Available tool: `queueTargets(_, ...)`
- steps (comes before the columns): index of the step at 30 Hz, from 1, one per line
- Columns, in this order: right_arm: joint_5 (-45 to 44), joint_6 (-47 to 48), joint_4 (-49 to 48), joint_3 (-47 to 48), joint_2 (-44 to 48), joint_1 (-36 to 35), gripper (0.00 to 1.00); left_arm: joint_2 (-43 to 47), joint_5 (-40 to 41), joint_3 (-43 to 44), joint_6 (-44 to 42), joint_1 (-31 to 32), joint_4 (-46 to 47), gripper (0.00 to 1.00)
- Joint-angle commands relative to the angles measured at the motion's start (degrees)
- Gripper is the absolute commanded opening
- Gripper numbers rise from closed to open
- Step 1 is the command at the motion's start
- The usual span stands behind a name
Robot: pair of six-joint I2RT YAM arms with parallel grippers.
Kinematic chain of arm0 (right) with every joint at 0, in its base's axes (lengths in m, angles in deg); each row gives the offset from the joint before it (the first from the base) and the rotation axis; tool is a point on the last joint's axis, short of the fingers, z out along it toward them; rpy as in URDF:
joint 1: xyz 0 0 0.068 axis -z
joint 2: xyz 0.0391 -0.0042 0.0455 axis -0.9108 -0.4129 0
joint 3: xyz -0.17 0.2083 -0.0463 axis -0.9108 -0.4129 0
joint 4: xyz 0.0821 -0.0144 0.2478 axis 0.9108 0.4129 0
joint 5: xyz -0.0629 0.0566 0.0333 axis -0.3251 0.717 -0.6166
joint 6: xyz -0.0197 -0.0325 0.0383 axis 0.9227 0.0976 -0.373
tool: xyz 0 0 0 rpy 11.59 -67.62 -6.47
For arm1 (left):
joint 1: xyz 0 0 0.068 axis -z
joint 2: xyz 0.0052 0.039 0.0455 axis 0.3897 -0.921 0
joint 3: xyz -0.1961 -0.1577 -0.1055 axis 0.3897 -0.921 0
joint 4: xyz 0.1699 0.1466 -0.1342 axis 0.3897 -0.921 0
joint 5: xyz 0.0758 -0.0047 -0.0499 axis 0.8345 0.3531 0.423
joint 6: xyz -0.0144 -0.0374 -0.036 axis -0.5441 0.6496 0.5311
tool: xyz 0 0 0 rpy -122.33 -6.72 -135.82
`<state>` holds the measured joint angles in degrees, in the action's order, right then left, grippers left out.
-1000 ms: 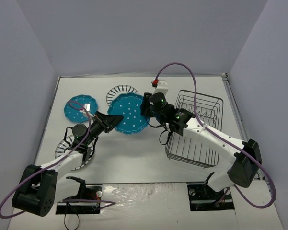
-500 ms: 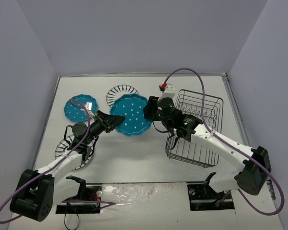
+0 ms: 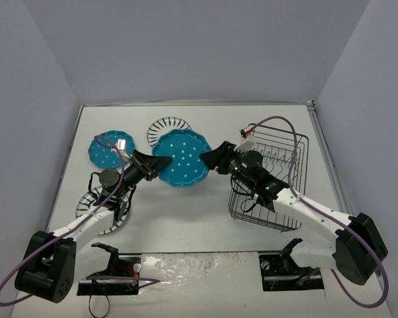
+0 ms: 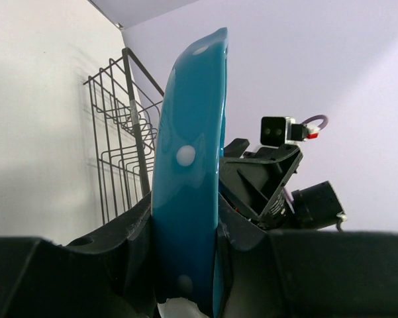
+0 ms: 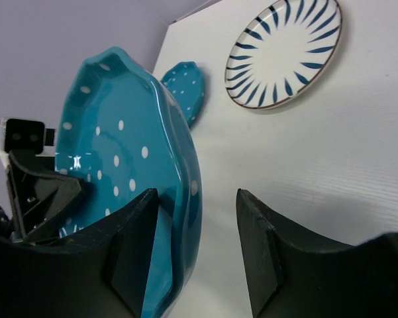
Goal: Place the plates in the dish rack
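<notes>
Where teal dotted plate lies: above worktop centre.
Left gripper: clenched on plate's left rim.
Right gripper: released, straddling right rim.
Plate facing: up, about level.

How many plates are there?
4: teal plate in the left gripper, second teal plate far left, striped plate at the back, another striped plate partly under the left arm.

The middle plate is teal with white dots, and so is the left plate. The far plate is white with dark radial stripes, like the near plate. The rack is black wire and the tabletop is white.
</notes>
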<state>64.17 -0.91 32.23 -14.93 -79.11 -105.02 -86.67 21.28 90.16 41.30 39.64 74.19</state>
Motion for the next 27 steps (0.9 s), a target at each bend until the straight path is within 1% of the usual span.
queueTargets(1, 7.91, -5.05, -19.71, -2.60, -0.78, 0.57, 0.47, 0.30, 0.09, 6.97, 6.87, 0.08, 20.80, 0.00)
queueTargets(4, 9.82, -7.49, -25.34, -4.20, -1.97, 0.82, 0.47, -0.66, 0.17, 7.20, 7.92, 0.08, 22.35, 0.00)
queueTargets(7, 10.24, -8.47, -27.59, -4.35, -2.53, 0.82, 0.45, -0.72, 0.11, 7.32, 7.89, 0.08, 22.03, 0.00)
queueTargets(14, 10.85, -9.41, -29.34, -4.11, -3.08, 0.82, 0.38, 0.58, -0.54, 7.36, 6.69, 0.08, 18.57, 0.00)
queueTargets(18, 11.49, -9.86, -29.39, -3.10, -3.98, 0.73, 0.35, 1.38, -1.07, 7.41, 6.70, 0.17, 16.45, 0.00)
queueTargets(20, 11.99, -9.82, -28.48, -2.21, -4.10, 0.79, 0.28, 1.87, -1.37, 7.49, 6.18, 0.17, 15.25, 0.00)
queueTargets(23, 11.54, -9.40, -27.04, -1.67, -3.48, 0.66, 0.11, 2.12, -1.91, 7.49, 5.98, 0.17, 14.53, 0.00)
queueTargets(25, 10.68, -9.14, -25.85, -1.56, -2.72, 0.64, 0.02, 2.19, -2.25, 7.77, 5.98, 0.17, 14.02, 0.00)
queueTargets(27, 10.39, -8.73, -24.87, -1.28, -2.10, 0.62, 0.00, 2.36, -2.54, 7.93, 5.70, 0.17, 13.33, 0.00)
